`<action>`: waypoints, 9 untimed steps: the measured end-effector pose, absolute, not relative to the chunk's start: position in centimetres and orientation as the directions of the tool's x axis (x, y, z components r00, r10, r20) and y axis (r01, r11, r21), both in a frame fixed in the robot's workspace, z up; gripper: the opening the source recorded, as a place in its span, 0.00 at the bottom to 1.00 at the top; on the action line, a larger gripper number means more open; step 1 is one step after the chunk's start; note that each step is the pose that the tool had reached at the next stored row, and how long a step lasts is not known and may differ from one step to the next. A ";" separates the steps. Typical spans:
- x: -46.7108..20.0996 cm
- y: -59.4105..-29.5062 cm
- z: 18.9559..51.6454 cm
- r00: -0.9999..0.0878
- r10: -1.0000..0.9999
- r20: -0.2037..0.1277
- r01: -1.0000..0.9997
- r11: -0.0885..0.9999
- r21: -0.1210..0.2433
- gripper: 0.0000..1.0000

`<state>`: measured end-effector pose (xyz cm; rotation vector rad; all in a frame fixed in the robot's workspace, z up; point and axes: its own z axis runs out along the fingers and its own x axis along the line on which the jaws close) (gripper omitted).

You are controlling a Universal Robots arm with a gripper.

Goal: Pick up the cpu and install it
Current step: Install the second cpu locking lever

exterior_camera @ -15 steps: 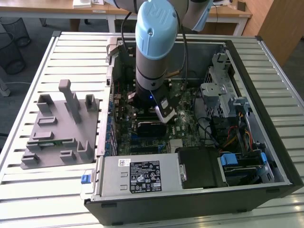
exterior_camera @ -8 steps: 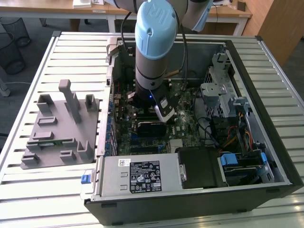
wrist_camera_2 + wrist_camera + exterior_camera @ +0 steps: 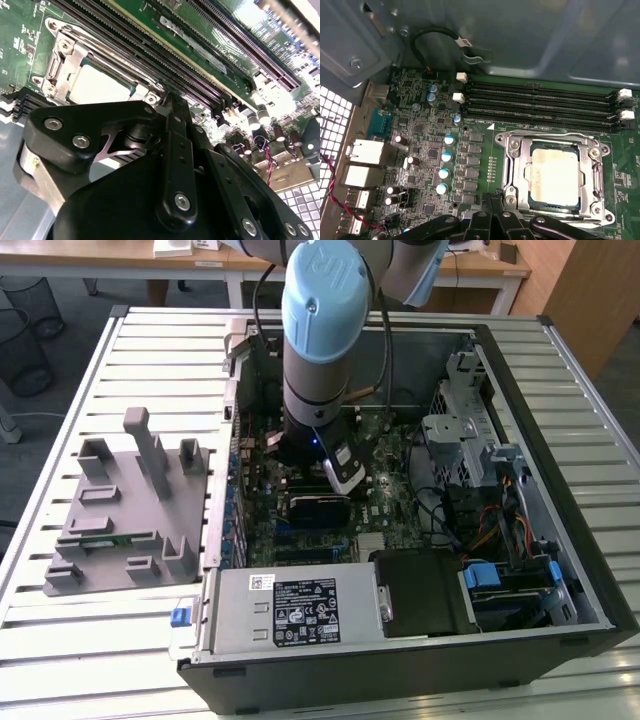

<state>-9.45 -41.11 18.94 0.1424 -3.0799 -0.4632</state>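
Note:
The cpu [image 3: 555, 172] lies flat in the metal-framed socket [image 3: 511, 165] on the green motherboard, its silver top facing up; it also appears in the second wrist view as the cpu [image 3: 97, 85]. My gripper [image 3: 492, 196] hovers just beside the socket's edge, its black fingers [image 3: 175, 130] pressed together with nothing between them. From the exterior view, the arm [image 3: 318, 350] reaches straight down into the open computer case [image 3: 560, 440], over the middle of the board.
Several black memory slots [image 3: 540, 102] run along one side of the socket. A grey fixture plate [image 3: 125, 510] with upright holders sits at the exterior view's left. The power supply [image 3: 290, 610], drive cage [image 3: 470, 430] and cables [image 3: 490, 510] crowd the case.

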 end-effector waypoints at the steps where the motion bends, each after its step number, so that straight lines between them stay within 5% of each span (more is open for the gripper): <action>1: -9.5 -41.1 18.9 -0.996 -0.094 0.010 -0.087 0.952 0.295 0.11; 9: -9.6 -41.0 19.3 -0.996 -0.094 0.010 -0.087 0.952 0.295 0.11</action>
